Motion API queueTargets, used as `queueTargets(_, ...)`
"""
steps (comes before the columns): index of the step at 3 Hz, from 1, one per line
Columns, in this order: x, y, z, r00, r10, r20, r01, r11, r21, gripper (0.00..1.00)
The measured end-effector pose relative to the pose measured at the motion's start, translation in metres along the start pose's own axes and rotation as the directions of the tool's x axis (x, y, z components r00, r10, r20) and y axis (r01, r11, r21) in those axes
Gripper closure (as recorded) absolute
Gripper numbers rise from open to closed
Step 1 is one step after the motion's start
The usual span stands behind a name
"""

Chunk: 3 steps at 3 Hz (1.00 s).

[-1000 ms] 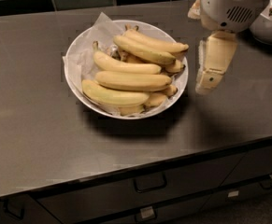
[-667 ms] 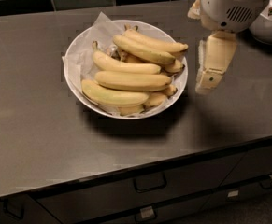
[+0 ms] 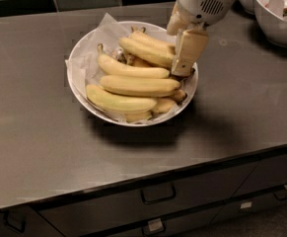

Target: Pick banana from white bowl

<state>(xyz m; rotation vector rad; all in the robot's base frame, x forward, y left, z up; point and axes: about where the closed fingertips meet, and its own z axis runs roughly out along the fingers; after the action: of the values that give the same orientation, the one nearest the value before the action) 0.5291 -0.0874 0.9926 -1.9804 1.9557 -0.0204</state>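
The white bowl (image 3: 75,85), wide and lined with crumpled white paper, stands on the dark counter at centre. It holds several ripe yellow bananas lying crosswise. The topmost banana (image 3: 145,50) lies at the back right of the pile, with two long ones (image 3: 133,69) (image 3: 139,85) below it and another (image 3: 119,101) at the front. My gripper (image 3: 181,65) hangs from its white wrist over the bowl's right side, right at the right end of the topmost banana. It holds nothing that I can see.
Two smaller, deeper white bowls (image 3: 280,21) stand at the back right corner. A dark tiled wall runs behind the counter. The counter's front edge (image 3: 148,179) lies below the bowl, with drawers and handles (image 3: 158,194) under it.
My gripper has moved left, from beside the bowl's right rim to over the bowl at the end of the topmost banana. The bananas and bowl have not moved.
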Motion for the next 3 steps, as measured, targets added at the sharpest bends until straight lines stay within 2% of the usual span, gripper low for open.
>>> queueTargets(1,-0.011,-0.013,0.010,0.999,0.020,0.032,-0.021,0.9997,0.016,0.30)
queueTargets(2,-0.017,-0.021,0.008,0.996,0.059,0.062,-0.064,0.9952,0.074,0.29)
queueTargets(3,-0.021,-0.023,0.002,0.991,0.104,0.087,-0.115,0.9839,0.137,0.32)
